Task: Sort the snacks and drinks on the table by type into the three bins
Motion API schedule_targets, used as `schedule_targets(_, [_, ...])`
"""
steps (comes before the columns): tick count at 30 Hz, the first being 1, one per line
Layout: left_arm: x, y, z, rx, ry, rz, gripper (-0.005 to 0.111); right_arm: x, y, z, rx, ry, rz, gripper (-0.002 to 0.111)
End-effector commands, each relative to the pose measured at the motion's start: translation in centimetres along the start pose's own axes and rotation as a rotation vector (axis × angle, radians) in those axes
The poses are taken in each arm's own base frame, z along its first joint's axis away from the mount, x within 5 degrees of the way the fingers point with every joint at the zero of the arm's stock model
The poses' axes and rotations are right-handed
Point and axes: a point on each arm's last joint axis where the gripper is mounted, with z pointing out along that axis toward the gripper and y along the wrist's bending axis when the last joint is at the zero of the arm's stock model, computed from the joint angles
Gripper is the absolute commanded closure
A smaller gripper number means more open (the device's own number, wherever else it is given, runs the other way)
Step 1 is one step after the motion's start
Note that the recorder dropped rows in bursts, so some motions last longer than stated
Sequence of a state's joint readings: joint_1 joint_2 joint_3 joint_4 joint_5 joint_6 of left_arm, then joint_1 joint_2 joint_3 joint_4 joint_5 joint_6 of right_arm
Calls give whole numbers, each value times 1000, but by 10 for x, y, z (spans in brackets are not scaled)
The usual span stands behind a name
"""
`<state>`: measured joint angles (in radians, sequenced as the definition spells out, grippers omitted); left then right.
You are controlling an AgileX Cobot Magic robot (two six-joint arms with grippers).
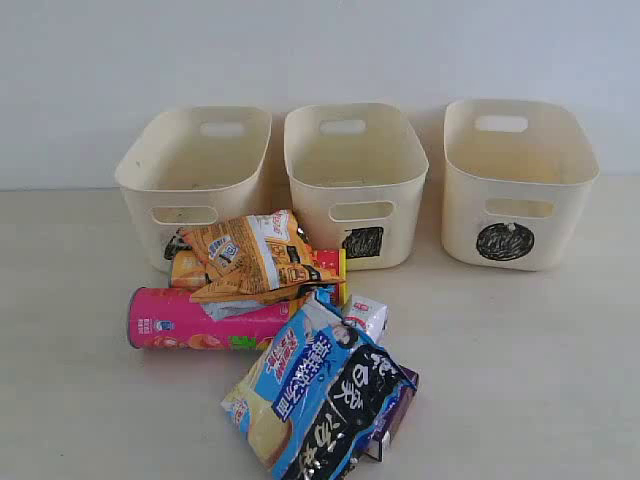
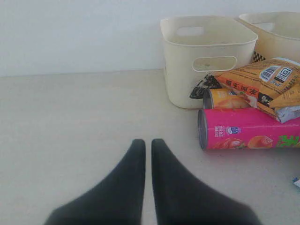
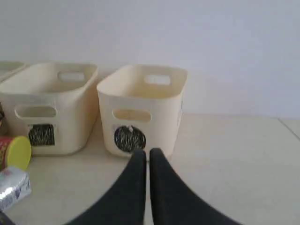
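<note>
The snacks and drinks lie heaped on the table (image 1: 540,350) in front of the three bins. An orange bag (image 1: 255,255) rests on the pink tube (image 1: 200,320) and the mostly hidden yellow tube (image 1: 185,268). A blue, black and white bag (image 1: 320,400) covers part of the blue-and-white carton (image 1: 367,315) and the dark purple carton (image 1: 398,415). My left gripper (image 2: 148,141) is shut and empty, well above bare table to the side of the pink tube (image 2: 253,135). My right gripper (image 3: 146,152) is shut and empty, facing the circle bin (image 3: 140,108). Neither gripper shows in the exterior view.
The bins stand in a row against the white wall: triangle bin (image 1: 195,175) at left, square bin (image 1: 355,180) in the middle, circle bin (image 1: 515,180) at right. All three look empty inside. The triangle mark is half hidden by the orange bag.
</note>
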<state>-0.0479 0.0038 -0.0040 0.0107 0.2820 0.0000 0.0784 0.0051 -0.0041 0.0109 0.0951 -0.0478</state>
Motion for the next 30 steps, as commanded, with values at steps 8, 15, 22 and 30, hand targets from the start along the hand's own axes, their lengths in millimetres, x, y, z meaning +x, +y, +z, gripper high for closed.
schedule_targets(8, [1,0,0,-4,-3,10,103,-38,-2,-9,-7,-444,137,108])
schedule_targets(15, [1,0,0,-4,-3,10,103,-72,-3,-6,-8,-481,137,108])
schedule_targets(22, [1,0,0,-4,-5,10,103,-119,-5,40,-5,-356,142,108])
schedule_targets(30, [1,0,0,-4,-5,12,103,-136,-3,113,-17,-42,25,108])
